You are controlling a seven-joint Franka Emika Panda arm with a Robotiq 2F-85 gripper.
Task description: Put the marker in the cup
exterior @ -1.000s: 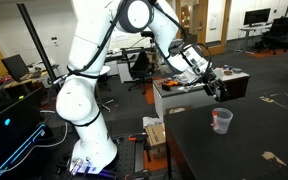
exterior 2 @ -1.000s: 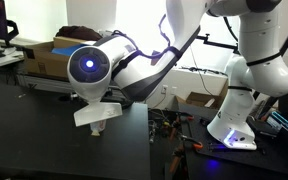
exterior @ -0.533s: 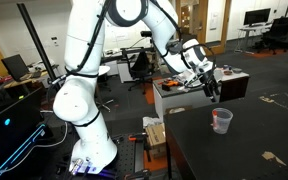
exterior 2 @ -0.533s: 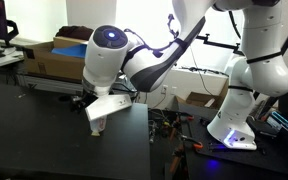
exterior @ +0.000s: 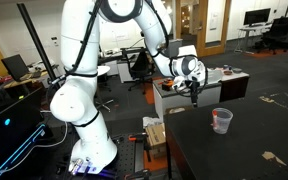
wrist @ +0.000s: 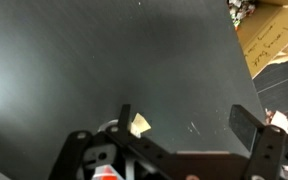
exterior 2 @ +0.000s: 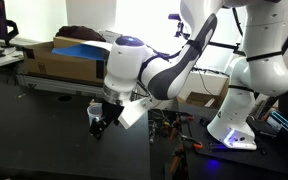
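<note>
The clear plastic cup [exterior: 221,121] stands upright on the black table [exterior: 234,150]. Something red shows inside it, which looks like the marker [exterior: 220,117], though it is too small to be sure. My gripper [exterior: 194,93] hangs above the table, to the left of the cup and apart from it. It also shows in an exterior view [exterior 2: 99,122], well above the table top. In the wrist view my gripper [wrist: 184,118] is open and holds nothing, with bare black table between the fingers. The cup is partly in view there.
A small pale scrap [wrist: 141,124] lies on the table by one finger. Cardboard boxes [exterior 2: 54,55] stand at the table's far side. Cardboard and clutter [wrist: 269,40] lie past the table edge. A low cabinet [exterior: 174,95] stands behind the table. Tape scraps [exterior: 274,157] dot the table.
My gripper has drawn away from above the cup, leftward in one exterior view, and the wrist has turned. The cup has not moved.
</note>
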